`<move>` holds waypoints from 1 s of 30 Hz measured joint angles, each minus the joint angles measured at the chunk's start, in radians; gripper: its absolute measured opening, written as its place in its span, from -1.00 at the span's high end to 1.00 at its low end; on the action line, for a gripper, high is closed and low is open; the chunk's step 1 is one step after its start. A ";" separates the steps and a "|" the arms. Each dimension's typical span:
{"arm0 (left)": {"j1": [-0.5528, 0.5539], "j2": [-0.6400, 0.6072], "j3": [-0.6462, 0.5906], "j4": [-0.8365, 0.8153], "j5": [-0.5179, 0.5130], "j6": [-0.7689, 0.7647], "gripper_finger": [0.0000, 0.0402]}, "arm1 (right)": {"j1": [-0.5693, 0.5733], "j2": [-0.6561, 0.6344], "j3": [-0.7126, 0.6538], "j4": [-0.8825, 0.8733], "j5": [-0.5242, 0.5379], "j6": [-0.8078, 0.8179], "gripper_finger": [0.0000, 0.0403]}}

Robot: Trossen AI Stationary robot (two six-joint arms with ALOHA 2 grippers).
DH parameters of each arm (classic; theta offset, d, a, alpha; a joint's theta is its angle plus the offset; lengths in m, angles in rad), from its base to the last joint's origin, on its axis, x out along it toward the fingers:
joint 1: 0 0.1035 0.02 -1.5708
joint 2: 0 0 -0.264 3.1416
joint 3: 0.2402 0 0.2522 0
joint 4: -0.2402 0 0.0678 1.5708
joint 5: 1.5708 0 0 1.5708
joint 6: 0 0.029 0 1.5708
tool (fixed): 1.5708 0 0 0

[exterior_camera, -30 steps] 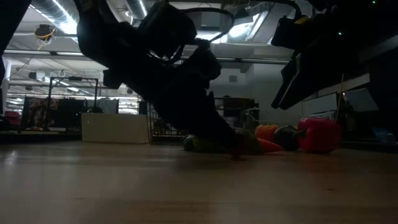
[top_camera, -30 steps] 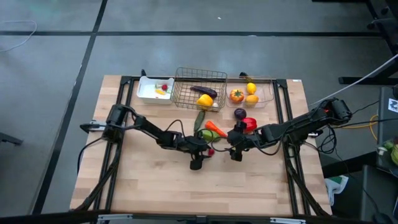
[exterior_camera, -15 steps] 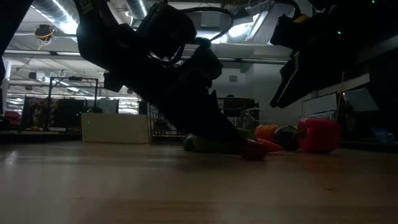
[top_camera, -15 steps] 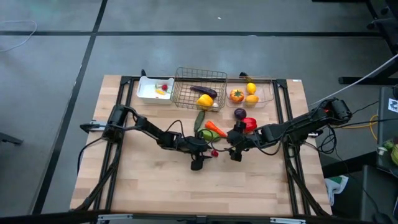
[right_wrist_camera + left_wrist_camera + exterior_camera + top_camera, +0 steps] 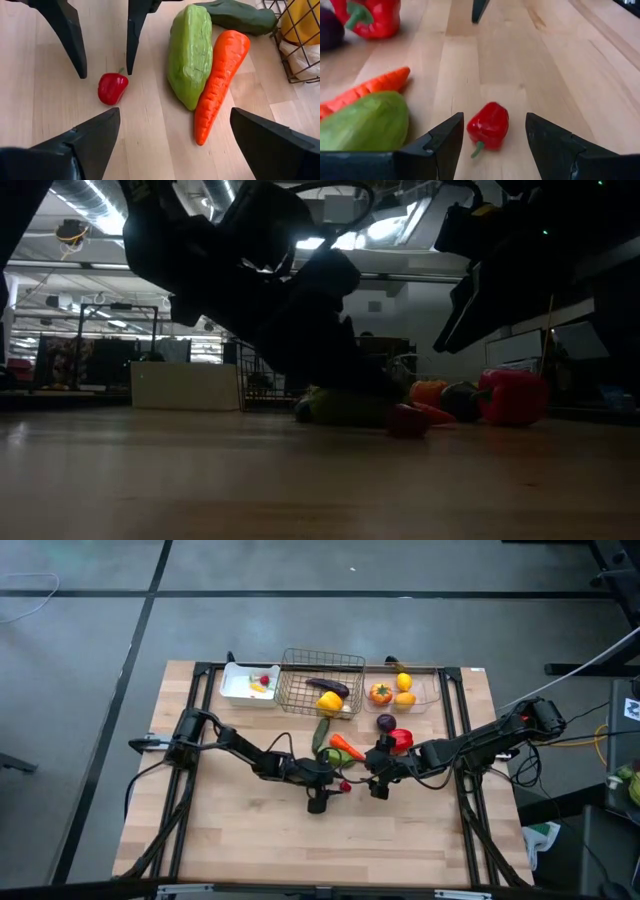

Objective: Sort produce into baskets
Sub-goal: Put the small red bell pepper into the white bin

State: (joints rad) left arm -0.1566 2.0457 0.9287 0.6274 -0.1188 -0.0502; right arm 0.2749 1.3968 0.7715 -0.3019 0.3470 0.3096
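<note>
A small red pepper (image 5: 488, 127) lies on the table between the two fingers of my left gripper (image 5: 494, 117), which is open and low over the table near its middle (image 5: 337, 786). I see no touch. My right gripper (image 5: 175, 115) is open and empty, facing the left one from the table's right side (image 5: 366, 778). Beside them lie a light green vegetable (image 5: 192, 55), a carrot (image 5: 220, 75) and a dark green cucumber (image 5: 235, 15). The small red pepper also shows in the right wrist view (image 5: 112, 87), just past the left fingertips (image 5: 129, 70).
A large red pepper (image 5: 370, 17) and a purple onion (image 5: 386, 722) lie behind the grippers. At the far edge stand a white tray (image 5: 232, 695), a wire basket (image 5: 290, 690) holding a yellow pepper and an eggplant, and a clear bin (image 5: 432, 700) with fruit. The near half of the table is bare wood.
In the low view my left gripper has risen a little off the table. The small red pepper, hidden behind it before, now shows lying on the wood beside its fingertip.
</note>
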 joint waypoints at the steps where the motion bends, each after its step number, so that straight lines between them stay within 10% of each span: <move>1: 0.000 0.000 0.000 0.007 0.000 0.010 -0.04 | 0.000 0.000 0.000 0.000 0.000 0.000 -0.87; 30: 0.015 0.093 0.105 -0.102 0.012 0.058 -0.03 | 0.000 0.001 -0.001 0.007 0.000 0.000 -0.87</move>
State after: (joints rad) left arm -0.1413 2.1384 1.0332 0.5251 -0.1066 0.0074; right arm 0.2749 1.3979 0.7704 -0.2950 0.3466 0.3096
